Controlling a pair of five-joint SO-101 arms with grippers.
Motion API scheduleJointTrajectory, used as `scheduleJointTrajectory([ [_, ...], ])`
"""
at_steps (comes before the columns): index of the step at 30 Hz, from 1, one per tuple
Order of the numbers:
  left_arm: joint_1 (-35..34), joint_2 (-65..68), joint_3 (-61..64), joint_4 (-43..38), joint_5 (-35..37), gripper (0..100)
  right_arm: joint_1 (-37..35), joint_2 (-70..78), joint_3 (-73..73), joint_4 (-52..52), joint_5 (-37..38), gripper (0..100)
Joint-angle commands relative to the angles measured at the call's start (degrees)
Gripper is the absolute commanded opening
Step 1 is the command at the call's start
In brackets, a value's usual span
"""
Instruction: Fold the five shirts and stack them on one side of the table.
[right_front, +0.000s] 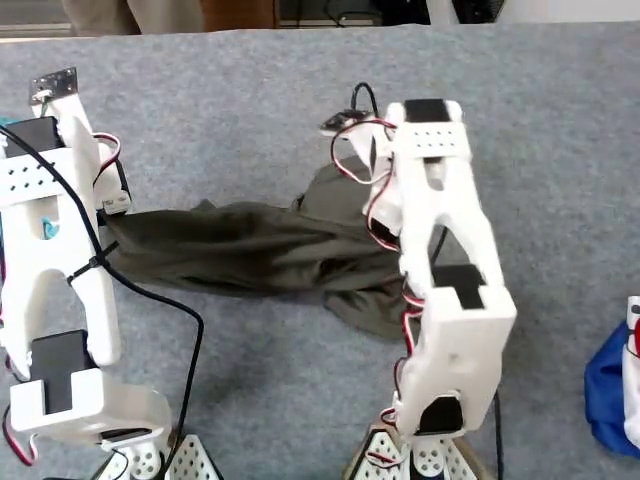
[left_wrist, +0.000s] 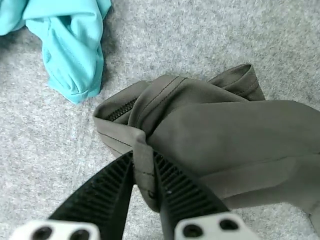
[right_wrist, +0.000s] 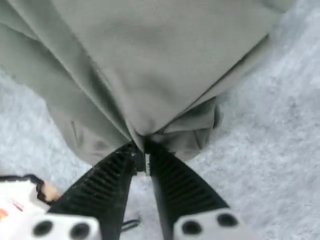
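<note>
Olive shirt (right_front: 250, 255): pinched at both ends and strung between the two arms, mid-section sagging onto the grey table (right_front: 250, 100). Left gripper (left_wrist: 142, 172) is clamped on a stitched hem fold, with cloth bunched right at the tips. Right gripper (right_wrist: 142, 155) is closed on a gathered edge, with fabric fanning out ahead of it.

Judgement: spread/flatten step, no crease made yet, and no stack that I can see. The next move likely needs both arms working together with even tension, laying the cloth flat before any fold-over. Both grips are on bunched cloth, so slip or a twisted lay is the risk.

Beyond the left gripper, apart from the olive cloth: teal shirt (left_wrist: 75, 45), crumpled. Well past the right arm: blue garment (right_front: 605, 390), probably another shirt.

No label, brand or readable writing on any cloth.
</note>
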Motion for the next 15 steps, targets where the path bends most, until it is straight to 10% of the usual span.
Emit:
scheduleJointTrajectory([
  [1, 0.2, -0.4, -0.6, -0.1, 0.3, 2, 0.9, -6.5, 2.2, -0.7, 3.9, 15.7],
  [5, 0.1, -0.4, -0.6, -0.1, 0.3, 2, 0.9, -9.3, 2.3, -1.7, 7.0, 30.2],
  [15, 0.1, -0.7, -0.4, 0.0, 0.4, 2, 0.5, -21.4, -8.0, -7.9, 1.9, 30.6],
])
